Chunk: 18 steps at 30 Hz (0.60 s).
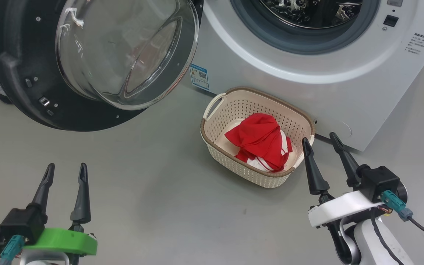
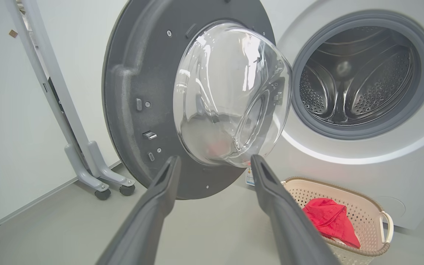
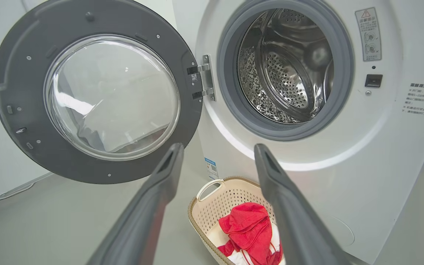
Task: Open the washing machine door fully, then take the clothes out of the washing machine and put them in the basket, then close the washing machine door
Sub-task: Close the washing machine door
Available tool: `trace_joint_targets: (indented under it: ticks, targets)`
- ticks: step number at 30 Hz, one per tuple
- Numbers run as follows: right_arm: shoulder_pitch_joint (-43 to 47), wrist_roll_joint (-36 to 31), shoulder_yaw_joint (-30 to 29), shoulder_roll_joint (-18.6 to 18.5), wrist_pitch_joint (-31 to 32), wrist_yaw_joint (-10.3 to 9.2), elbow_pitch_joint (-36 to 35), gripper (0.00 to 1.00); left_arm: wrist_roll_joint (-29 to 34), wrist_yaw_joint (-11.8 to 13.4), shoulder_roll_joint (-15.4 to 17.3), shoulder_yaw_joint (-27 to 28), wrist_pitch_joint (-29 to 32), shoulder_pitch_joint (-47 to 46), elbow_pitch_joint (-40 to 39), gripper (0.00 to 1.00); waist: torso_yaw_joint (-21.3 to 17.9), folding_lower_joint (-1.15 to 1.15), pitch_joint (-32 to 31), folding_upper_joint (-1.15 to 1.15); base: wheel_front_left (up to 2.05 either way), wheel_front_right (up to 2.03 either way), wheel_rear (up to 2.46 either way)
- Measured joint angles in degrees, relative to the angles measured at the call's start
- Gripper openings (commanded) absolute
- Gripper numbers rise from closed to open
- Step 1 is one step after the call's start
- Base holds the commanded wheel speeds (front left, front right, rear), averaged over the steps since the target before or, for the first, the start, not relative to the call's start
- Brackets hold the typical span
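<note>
So opening and unloading look done: washing machine door (image 1: 98,62) stands wide, drum (image 3: 285,73) looks empty, red clothes (image 1: 261,145) lie in the basket (image 1: 234,165) just before the washing machine (image 1: 307,84), left claw (image 1: 67,167) and right claw (image 1: 318,137) both spread wide, empty; only closing remains.

Washing machine door (image 1: 20,66) swung open at left of washing machine (image 1: 307,73). Basket (image 1: 234,106) on floor (image 1: 142,191) just before machine; clothes (image 1: 261,141) in basket. Drum (image 3: 285,66) inside machine.

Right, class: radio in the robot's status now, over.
Left hand, right hand open, holding nothing. Red striped fabric clothes in cream perforated plastic basket. Round black-rimmed glass door wide open. Nothing blocking door.
</note>
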Motion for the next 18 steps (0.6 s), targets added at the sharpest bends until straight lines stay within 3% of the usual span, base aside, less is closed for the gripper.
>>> trace_joint_targets:
  ticks: [18]
  targets:
    - [-0.98,0.80,0.53,-1.01,-0.01,0.00,1.65,1.00,0.01,0.01,-0.63,0.36,0.00,0.58,-0.89,1.00,-0.17,0.00,0.10,0.00,0.00,0.00,0.00]
